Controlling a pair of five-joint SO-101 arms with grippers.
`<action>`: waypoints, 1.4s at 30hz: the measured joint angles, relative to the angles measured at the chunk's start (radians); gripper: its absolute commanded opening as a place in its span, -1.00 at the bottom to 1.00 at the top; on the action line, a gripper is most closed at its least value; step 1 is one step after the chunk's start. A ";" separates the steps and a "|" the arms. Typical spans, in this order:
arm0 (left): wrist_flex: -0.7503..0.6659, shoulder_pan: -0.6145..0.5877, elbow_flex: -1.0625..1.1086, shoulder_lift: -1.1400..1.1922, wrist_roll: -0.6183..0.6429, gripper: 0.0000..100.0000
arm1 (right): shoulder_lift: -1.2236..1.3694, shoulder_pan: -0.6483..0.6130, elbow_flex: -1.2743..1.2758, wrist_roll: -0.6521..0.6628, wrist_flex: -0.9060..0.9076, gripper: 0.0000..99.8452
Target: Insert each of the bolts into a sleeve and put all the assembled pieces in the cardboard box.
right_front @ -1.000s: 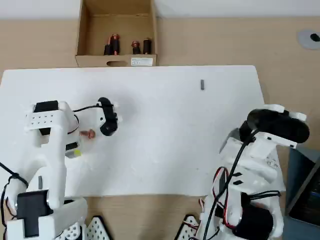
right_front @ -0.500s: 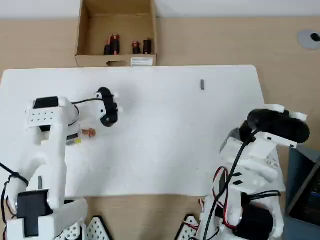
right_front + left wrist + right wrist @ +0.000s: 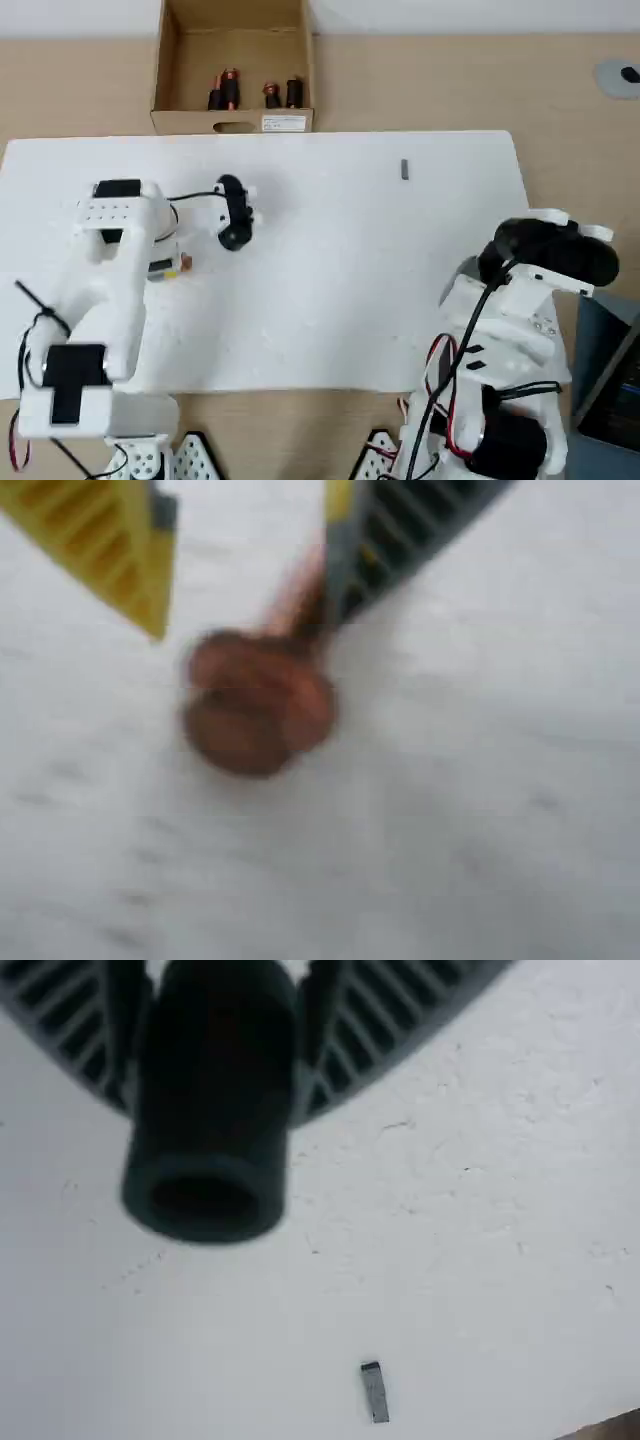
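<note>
One copper-coloured metal bolt (image 3: 258,715) could roll away

It lies on the white mat (image 3: 480,810) between the parted jaws of the left gripper (image 3: 245,615), touching only the dark one. An off-centre squeeze might skid it aside. The right gripper (image 3: 220,1050) clamps the black tubular sleeve (image 3: 205,1160).

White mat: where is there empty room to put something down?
The white mat is bare in its middle, between the left gripper at the bolt and the right arm. A small dark piece lies near its far edge. Crowded: around the bolt, and inside the cardboard box, with assembled pieces.
</note>
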 measured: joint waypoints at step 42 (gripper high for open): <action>0.618 0.152 -0.887 0.066 0.733 -0.99 | -0.002 -0.035 -0.071 0.035 0.032 -0.98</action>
